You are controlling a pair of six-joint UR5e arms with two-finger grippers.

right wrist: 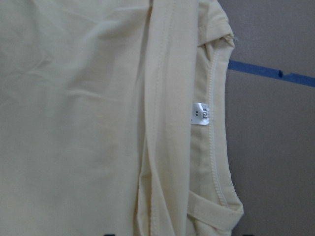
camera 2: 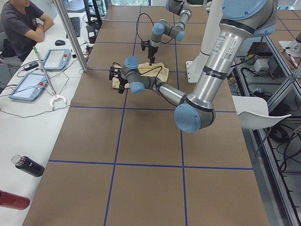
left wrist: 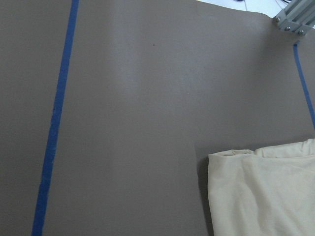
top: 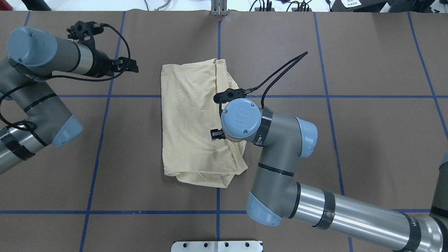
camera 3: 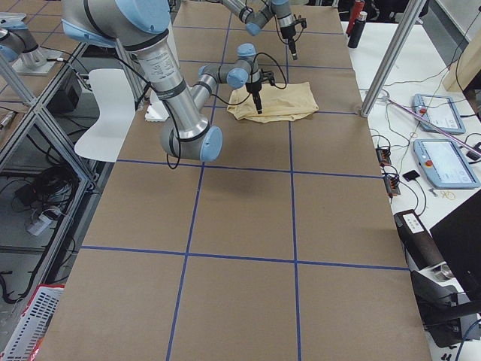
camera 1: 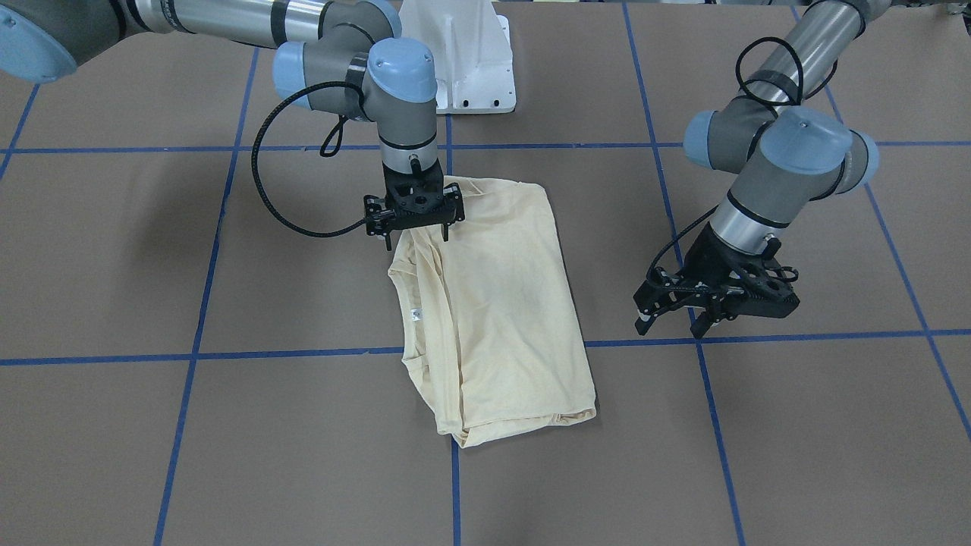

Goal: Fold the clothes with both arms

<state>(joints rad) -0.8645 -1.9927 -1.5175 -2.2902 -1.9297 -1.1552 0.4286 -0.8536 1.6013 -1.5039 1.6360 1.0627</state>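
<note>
Brown-papered table (camera 1: 152,265); folded T-shirt (camera 1: 501,303) lay clear of its edges.
Jaws spread, the right gripper (camera 1: 417,236) hung over the layered collar side; the left gripper (camera 1: 671,326), also spread, stood well apart. Closing risked catching one layer and dragging the fold open.

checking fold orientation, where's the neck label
In the front-facing view, the neck label sits on the shirt's view-left edge by the collar, just below the right tool.

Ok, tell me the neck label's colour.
White label with small dark marks; right wrist view shows it best.
</note>
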